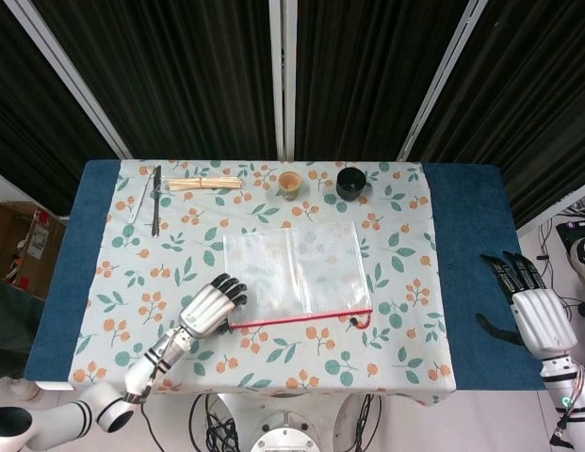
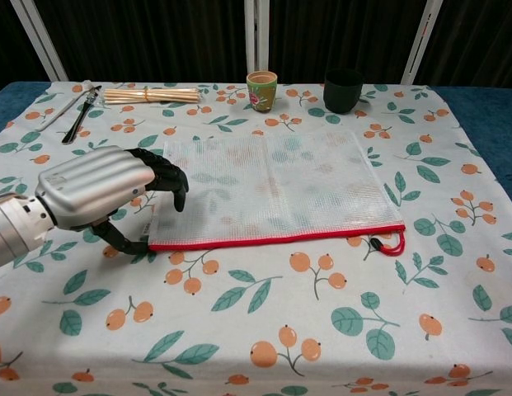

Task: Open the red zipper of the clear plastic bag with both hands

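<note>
The left hand (image 2: 103,191) curls its fingers over the near-left corner of the clear plastic bag (image 2: 272,186), mid-table; pin it firmly. The right hand (image 1: 532,311), spread and empty, should take the red zipper (image 2: 276,238) pull at the near right.

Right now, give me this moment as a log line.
left hand at bag corner | right hand off-table, open | zipper closed

My left hand (image 2: 103,194) covers the near left corner of the clear plastic bag (image 2: 272,188), so I cannot tell whether my fingers touch it or hover above. My left forearm is cut off by the chest view's left edge. My right hand (image 1: 537,315) shows only in the head view, its wrist cropped at the bottom corner. The pull on the red zipper (image 2: 276,239) is in plain view at the near right.
</note>
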`<state>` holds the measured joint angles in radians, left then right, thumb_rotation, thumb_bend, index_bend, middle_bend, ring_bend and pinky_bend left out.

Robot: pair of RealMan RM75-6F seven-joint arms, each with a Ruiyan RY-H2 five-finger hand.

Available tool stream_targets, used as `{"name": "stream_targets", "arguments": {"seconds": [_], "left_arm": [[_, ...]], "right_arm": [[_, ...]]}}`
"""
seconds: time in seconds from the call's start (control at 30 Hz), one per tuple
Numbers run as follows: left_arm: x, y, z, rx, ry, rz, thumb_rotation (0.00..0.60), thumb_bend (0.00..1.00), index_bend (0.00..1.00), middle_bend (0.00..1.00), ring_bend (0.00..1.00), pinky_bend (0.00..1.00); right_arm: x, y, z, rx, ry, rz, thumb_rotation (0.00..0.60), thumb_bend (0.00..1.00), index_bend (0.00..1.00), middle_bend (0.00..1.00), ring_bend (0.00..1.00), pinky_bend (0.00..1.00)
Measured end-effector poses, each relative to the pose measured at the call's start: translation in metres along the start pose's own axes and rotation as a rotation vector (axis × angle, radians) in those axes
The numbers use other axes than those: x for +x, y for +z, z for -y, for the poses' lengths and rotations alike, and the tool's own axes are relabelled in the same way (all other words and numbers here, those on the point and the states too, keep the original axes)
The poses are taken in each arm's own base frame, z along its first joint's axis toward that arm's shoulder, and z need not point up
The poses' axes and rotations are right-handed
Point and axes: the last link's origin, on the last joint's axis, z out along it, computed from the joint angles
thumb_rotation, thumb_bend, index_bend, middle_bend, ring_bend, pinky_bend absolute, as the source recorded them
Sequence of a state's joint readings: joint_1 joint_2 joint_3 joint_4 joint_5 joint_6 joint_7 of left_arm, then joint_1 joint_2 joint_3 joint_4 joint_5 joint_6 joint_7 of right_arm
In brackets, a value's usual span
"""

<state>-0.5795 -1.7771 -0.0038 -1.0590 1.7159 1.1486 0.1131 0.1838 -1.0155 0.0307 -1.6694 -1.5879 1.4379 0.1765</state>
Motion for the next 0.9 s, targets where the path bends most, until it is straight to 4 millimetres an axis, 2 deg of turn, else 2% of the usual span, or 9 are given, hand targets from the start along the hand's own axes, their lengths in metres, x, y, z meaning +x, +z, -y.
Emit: {"name": "stream_targets", "arguments": {"seconds": [0.27,0.4,0.53,0.67,0.9], "left_arm": [[-0.007,0.004,0.002,-0.009,-0.078,-0.047,0.600,0.51,0.45,0.25,0.21,0.22],[-0.007,0.005,0.002,-0.010,-0.115,-0.083,0.600,0.56,0.51,0.26,0.21,0.22],[-0.006,0.005,0.006,0.013,-0.162,-0.125,0.600,0.57,0.53,0.27,0.21,0.22],[0.000,-0.004,0.025,0.075,-0.149,-0.174,0.600,0.57,0.53,0.27,0.21,0.22],[0.006,-0.033,0.080,0.250,-0.084,-0.171,0.600,0.57,0.52,0.27,0.20,0.22]], "right_arm": [[0.000,0.004,0.002,0.006,-0.003,0.000,0.600,0.18,0.08,0.13,0.00,0.00],[0.000,0.007,0.004,0.012,-0.006,0.000,0.600,0.18,0.08,0.13,0.00,0.00],[0.000,0.009,0.005,0.014,-0.006,0.000,0.600,0.18,0.08,0.13,0.00,0.00],[0.001,0.012,0.006,0.016,-0.004,0.000,0.600,0.18,0.08,0.13,0.00,0.00],[0.000,0.016,0.008,0.027,0.003,0.006,0.600,0.18,0.08,0.13,0.00,0.00]]}}
